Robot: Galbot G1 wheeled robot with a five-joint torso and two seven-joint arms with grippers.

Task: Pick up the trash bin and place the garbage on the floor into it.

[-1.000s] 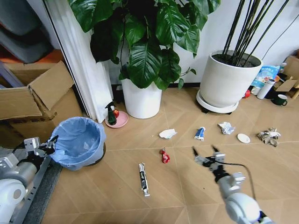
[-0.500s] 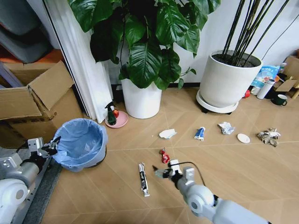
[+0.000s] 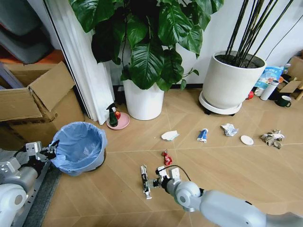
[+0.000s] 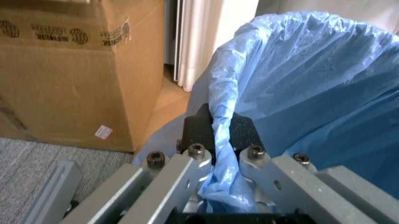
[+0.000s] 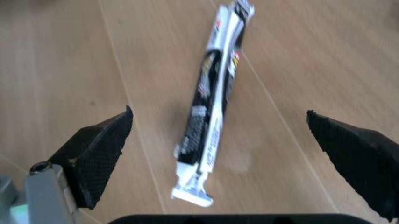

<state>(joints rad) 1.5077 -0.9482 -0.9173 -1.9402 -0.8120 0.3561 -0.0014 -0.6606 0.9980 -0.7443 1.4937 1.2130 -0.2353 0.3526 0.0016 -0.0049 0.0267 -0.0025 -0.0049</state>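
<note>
The trash bin [image 3: 80, 147], black with a light blue liner [image 4: 299, 84], stands on the floor at the left. My left gripper [image 3: 48, 153] [image 4: 215, 135] is shut on its near rim, pinching the liner. My right gripper [image 3: 155, 179] [image 5: 219, 112] hangs open low over a white and black tube [image 3: 145, 181] [image 5: 215, 84], whose body lies between the spread fingers. More garbage lies beyond: a red can [image 3: 166, 158], a white paper piece [image 3: 170, 135], a blue-white packet [image 3: 202, 135], a paper ball [image 3: 229, 129], a white disc [image 3: 246, 140] and a grey-brown wad [image 3: 273, 138].
Two large white plant pots [image 3: 142, 100] [image 3: 227, 85] stand at the back wall. A spray bottle on a pink saucer [image 3: 118, 122] sits near the white curtain [image 3: 90, 80]. Cardboard boxes [image 3: 38, 104] fill the left. A green mug [image 3: 284, 101] is far right.
My right gripper has swung left across the floor from the right side to a spot over the tube. The left gripper keeps its hold; the bin has shifted slightly.
</note>
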